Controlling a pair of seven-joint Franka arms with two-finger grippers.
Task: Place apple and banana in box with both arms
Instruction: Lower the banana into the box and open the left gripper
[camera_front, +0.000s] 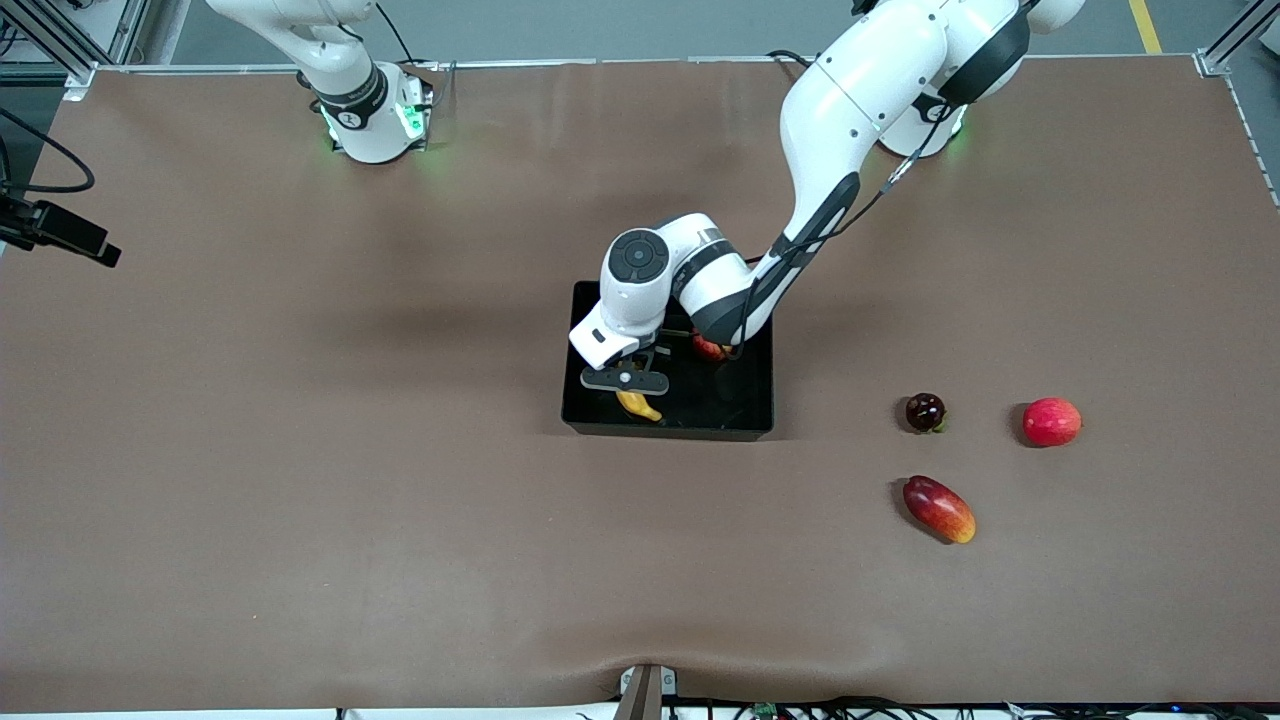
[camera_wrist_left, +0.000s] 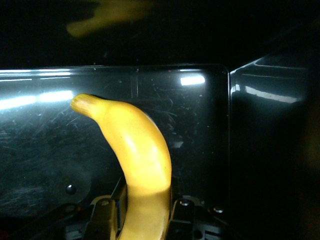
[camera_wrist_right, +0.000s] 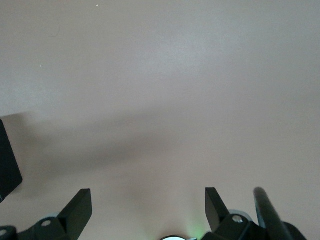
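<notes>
Banana (camera_wrist_left: 142, 165) sits clamped between the fingers (camera_wrist_left: 102, 217) of the left hand (camera_front: 627, 383), which is down inside the box (camera_front: 745, 425), at the corner nearer the front camera and toward the right arm's end of the desk (camera_front: 300, 450). Its stem tip points out over the glossy black floor. Partly hidden under the left arm's wrist, the apple (camera_front: 708, 348) lies in the box too, farther from the front camera than the banana. The right hand (camera_wrist_right: 148, 210) waits above bare desk with its fingers spread wide and nothing between them. Toward the left arm's end of the desk lie a dark round fruit (camera_front: 925, 412), a red-pink round fruit (camera_front: 1051, 421) and an oblong red-and-yellow fruit (camera_front: 939, 509)
</notes>
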